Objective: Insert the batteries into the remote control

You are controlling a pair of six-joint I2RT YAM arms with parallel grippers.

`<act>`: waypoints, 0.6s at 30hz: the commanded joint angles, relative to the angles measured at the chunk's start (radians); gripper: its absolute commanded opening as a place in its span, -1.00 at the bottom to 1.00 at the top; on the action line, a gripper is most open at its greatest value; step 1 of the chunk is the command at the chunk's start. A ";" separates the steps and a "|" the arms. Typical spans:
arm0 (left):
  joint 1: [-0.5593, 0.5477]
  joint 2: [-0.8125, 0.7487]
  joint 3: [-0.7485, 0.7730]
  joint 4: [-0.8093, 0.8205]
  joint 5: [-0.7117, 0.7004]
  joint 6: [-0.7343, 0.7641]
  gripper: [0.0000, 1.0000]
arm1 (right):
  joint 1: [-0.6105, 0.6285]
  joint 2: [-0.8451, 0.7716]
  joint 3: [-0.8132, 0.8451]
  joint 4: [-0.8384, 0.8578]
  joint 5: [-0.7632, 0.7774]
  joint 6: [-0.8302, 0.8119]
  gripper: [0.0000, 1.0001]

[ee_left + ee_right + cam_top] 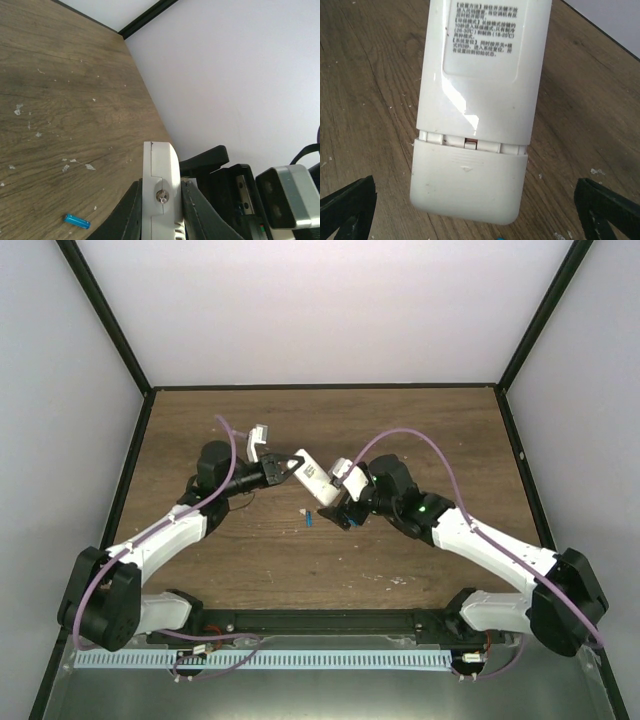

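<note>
My left gripper is shut on the white remote control and holds it off the table. In the left wrist view the remote stands edge-on, pinched between the two dark fingers. The right wrist view shows its back: a printed label, and the battery cover slid slightly off the body with a thin gap. My right gripper is open, one fingertip on each side of the cover end, touching nothing. A blue battery lies on the table below the remote, and the left wrist view shows another one, by my right gripper.
The wooden table carries pale specks of debris. White walls with black frame edges close it in at the back and sides. The right arm's wrist sits close beside the left gripper.
</note>
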 commanded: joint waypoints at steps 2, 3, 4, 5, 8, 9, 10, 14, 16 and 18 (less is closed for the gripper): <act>0.002 0.007 0.036 0.034 0.023 -0.004 -0.66 | -0.003 0.009 0.003 0.035 0.008 -0.015 1.00; 0.001 0.006 0.037 0.037 0.025 -0.007 -0.66 | -0.003 0.009 0.001 0.038 0.011 -0.016 0.99; 0.000 0.008 0.038 0.039 0.027 -0.008 -0.67 | -0.004 0.009 0.000 0.041 0.016 -0.016 0.97; 0.001 0.008 0.038 0.040 0.029 -0.008 -0.67 | -0.003 0.008 -0.001 0.043 0.020 -0.016 0.96; 0.001 0.008 0.039 0.036 0.031 -0.007 -0.67 | -0.003 0.003 -0.004 0.052 0.024 -0.014 0.89; 0.001 0.009 0.041 0.036 0.030 -0.007 -0.67 | -0.003 0.001 -0.006 0.056 0.026 -0.012 0.85; 0.001 0.011 0.041 0.036 0.031 -0.008 -0.68 | -0.003 0.000 -0.007 0.059 0.029 -0.010 0.81; -0.001 0.017 0.045 0.042 0.034 -0.012 -0.69 | -0.003 -0.005 -0.011 0.077 0.033 -0.005 0.75; -0.002 0.020 0.048 0.044 0.036 -0.012 -0.70 | -0.003 -0.001 -0.008 0.074 0.028 -0.007 0.68; -0.002 0.022 0.051 0.043 0.036 -0.013 -0.70 | -0.003 0.007 -0.001 0.066 0.020 -0.009 0.59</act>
